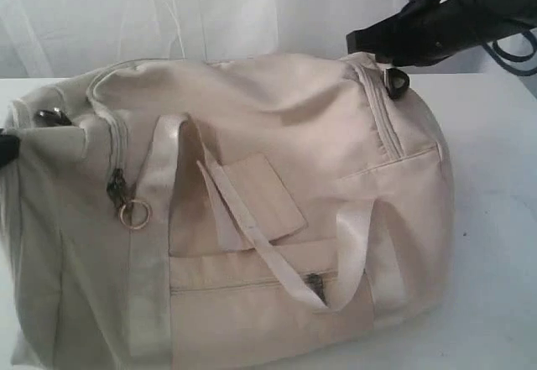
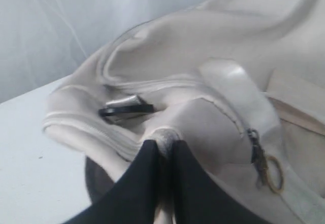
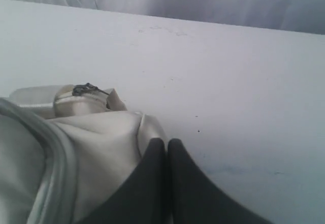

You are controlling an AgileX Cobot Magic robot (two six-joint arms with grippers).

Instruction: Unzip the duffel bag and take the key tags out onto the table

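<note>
The cream duffel bag [image 1: 252,211] lies on the white table [image 1: 495,219] with its zippers closed. The top zipper's ring pull [image 1: 127,202] hangs near the left end. At that end my left gripper [image 2: 162,145] is shut on a pinched fold of the duffel bag [image 2: 203,82], close to its black eyelet [image 2: 127,109]; only a black tip of this gripper [image 1: 5,147] shows in the exterior view. At the bag's far right end my right gripper [image 1: 362,43] is shut. In its wrist view its fingertips [image 3: 155,148] meet beside the bag fabric [image 3: 101,148] with nothing seen between them. The key tags are hidden.
A white curtain [image 1: 168,9] hangs behind the table. A front pocket zipper pull [image 1: 315,284] and webbing straps [image 1: 155,219] lie on the bag's near side. Bare tabletop [image 3: 228,82] stretches to the right of the bag.
</note>
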